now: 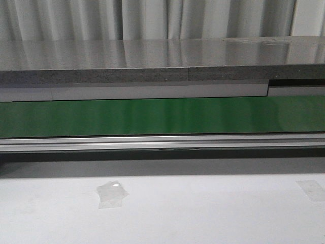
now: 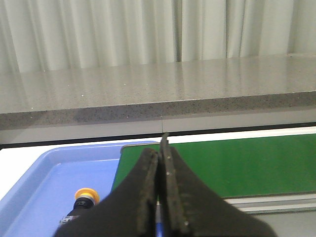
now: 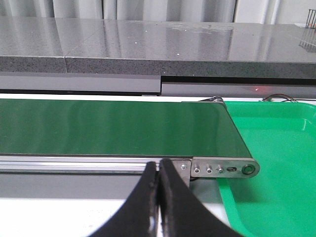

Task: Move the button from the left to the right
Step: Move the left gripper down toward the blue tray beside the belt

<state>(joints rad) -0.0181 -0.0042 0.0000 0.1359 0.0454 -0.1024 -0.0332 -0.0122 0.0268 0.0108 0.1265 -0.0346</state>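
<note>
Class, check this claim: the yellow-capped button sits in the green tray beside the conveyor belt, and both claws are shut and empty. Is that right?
One detail is wrong. The button sits in the blue tray, as the left wrist view shows. The green tray shows nothing in it. Both claws, left and right, are shut and empty.

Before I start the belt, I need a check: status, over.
Left gripper shut, empty. Right gripper shut, empty. Button in blue tray, untouched. Green belt shows nothing on it.

Conveyor belt (image 1: pixel 162 116): green, spans the front view from 9 to 3 o'clock.
Stone counter (image 1: pixel 162 61): grey, at 12 o'clock.
Tape patch (image 1: pixel 111 193): clear, at 7 o'clock on the white table (image 1: pixel 203 213).
Blue tray (image 2: pixel 44 173): beside belt's end.
Green tray (image 3: pixel 276 148): beside belt's other end.
</note>
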